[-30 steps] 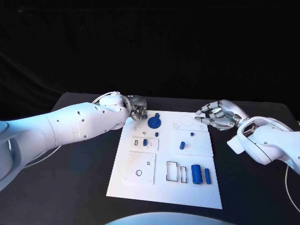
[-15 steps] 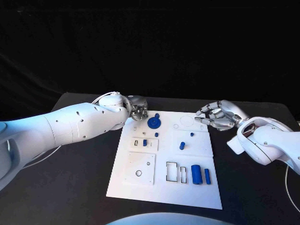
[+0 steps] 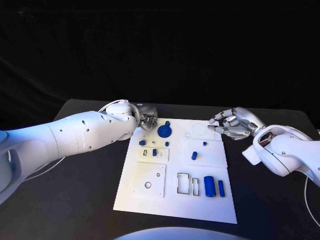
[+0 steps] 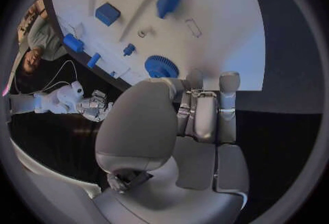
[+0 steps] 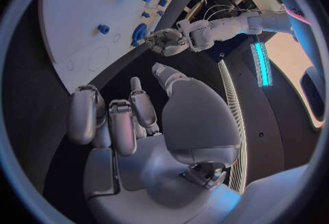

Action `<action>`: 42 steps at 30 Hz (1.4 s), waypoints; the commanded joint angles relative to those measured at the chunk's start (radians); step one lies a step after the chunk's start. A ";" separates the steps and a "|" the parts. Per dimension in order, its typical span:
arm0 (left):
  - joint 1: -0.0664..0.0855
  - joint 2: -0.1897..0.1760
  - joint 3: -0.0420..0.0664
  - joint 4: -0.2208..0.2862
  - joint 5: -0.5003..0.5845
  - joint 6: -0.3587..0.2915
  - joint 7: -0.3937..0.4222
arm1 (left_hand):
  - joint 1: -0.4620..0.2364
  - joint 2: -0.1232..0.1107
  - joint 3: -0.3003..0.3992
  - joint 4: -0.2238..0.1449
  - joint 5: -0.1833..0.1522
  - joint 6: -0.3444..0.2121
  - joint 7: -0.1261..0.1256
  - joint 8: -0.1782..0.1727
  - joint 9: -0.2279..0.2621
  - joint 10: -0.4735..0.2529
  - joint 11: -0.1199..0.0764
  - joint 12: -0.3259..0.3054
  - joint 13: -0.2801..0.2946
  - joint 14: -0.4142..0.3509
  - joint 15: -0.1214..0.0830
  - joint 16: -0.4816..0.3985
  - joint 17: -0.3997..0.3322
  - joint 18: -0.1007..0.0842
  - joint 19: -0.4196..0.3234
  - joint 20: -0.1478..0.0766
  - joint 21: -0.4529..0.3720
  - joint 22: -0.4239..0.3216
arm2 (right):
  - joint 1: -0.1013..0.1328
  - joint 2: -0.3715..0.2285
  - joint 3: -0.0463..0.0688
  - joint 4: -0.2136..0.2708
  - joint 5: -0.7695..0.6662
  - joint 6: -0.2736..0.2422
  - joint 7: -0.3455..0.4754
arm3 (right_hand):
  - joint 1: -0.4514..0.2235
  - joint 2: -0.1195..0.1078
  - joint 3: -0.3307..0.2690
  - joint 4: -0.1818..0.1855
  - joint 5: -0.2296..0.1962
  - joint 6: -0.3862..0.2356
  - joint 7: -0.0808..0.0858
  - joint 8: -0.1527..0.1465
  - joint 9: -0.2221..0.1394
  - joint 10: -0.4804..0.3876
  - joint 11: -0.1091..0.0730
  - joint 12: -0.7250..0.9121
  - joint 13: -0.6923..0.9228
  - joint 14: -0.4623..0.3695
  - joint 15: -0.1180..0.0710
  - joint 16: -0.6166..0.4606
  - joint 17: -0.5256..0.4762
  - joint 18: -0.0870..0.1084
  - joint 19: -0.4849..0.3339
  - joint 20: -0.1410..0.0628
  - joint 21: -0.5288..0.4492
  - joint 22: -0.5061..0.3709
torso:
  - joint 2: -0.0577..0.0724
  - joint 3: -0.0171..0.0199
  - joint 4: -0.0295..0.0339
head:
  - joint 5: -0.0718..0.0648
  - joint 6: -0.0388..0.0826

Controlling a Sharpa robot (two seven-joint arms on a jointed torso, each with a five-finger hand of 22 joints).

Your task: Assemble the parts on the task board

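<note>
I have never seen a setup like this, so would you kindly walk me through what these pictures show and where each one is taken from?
This is a two-armed robot at a black table. The wide picture comes from a camera on its head, looking down. The two round pictures come from cameras at its wrists, each looking over that arm's own silver robot hand.

In the middle lies the white task board with small blue parts: a gear near its far edge, two cylinders lying side by side near the front, and a few smaller pieces between.

The left robot hand sits at the board's far left corner, close to the gear; the right robot hand hovers by the far right edge. Both have curled fingers and, as far as I can see, hold nothing.
</note>
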 commanded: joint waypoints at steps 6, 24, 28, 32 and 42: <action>-0.002 -0.002 -0.002 0.001 -0.004 0.011 -0.009 | 0.001 -0.013 0.017 -0.004 -0.004 -0.001 0.001 -0.002 -0.002 -0.007 -0.001 0.005 0.002 0.002 0.007 0.002 0.005 -0.004 0.002 0.002 0.008 0.007 | -0.001 -0.001 0.000 0.001 -0.009 0.014 0.002 | -0.010 -0.001 -0.001 0.005 0.005 -0.009 0.002 0.005 -0.002 0.002 -0.004 0.001 -0.001 0.069 -0.006 -0.004 0.092 0.008 -0.003 -0.005 -0.004 0.021 | 0.000 0.0002 -0.0005 | 0.002 0.002; -0.002 -0.084 0.008 0.067 0.085 -0.147 0.074 | -0.045 -0.135 -0.029 0.000 -0.011 -0.018 0.008 0.003 -0.002 -0.032 0.005 -0.048 -0.033 -0.030 0.011 -0.032 -0.079 0.010 -0.047 0.006 -0.037 -0.062 | -0.001 0.000 0.000 -0.001 -0.009 0.015 0.004 | -0.009 -0.001 -0.001 0.006 0.005 -0.009 0.002 0.005 -0.002 0.002 -0.004 0.002 0.000 0.069 -0.006 -0.004 0.092 0.008 -0.004 -0.005 -0.004 0.020 | -0.004 0.0014 0.0027 | 0.004 0.002; -0.001 -0.138 0.014 0.116 0.133 -0.187 0.153 | -0.036 -0.171 -0.068 -0.007 -0.011 -0.017 0.013 0.011 -0.002 -0.037 0.011 -0.106 -0.073 -0.121 0.018 -0.122 -0.259 0.030 -0.130 0.012 -0.127 -0.174 | -0.002 -0.002 0.000 -0.001 -0.009 0.015 0.003 | -0.009 -0.001 -0.001 0.006 0.005 -0.009 0.002 0.005 -0.002 0.002 -0.004 0.002 0.000 0.069 -0.006 -0.004 0.092 0.008 -0.004 -0.005 -0.004 0.020 | -0.008 0.0018 0.0053 | 0.004 0.002; -0.001 -0.188 0.017 0.165 0.150 -0.201 0.225 | -0.020 -0.186 -0.131 -0.017 -0.012 -0.017 0.015 0.023 -0.002 -0.024 0.018 -0.189 -0.130 -0.255 0.025 -0.274 -0.491 0.030 -0.158 0.021 -0.202 -0.217 | -0.002 -0.004 0.000 -0.002 -0.009 0.015 0.002 | -0.009 -0.001 -0.001 0.006 0.005 -0.009 0.002 0.005 -0.002 0.002 -0.004 0.002 0.000 0.069 -0.006 -0.004 0.092 0.008 -0.004 -0.005 -0.004 0.020 | -0.011 0.0016 0.0086 | 0.001 -0.002; -0.007 -0.263 0.008 0.241 -0.015 -0.131 0.279 | -0.002 -0.192 -0.263 -0.039 -0.011 -0.011 0.006 0.031 -0.008 0.013 0.011 -0.215 -0.152 -0.239 0.021 -0.268 -0.461 0.030 -0.144 0.021 -0.244 -0.246 | -0.006 -0.009 0.000 -0.003 -0.009 0.018 0.000 | -0.007 -0.001 -0.001 0.006 0.006 -0.010 0.002 0.006 -0.002 0.002 -0.004 0.002 0.000 0.069 -0.007 -0.003 0.094 0.008 -0.002 -0.005 -0.003 0.022 | -0.013 -0.0001 0.0106 | 0.001 -0.006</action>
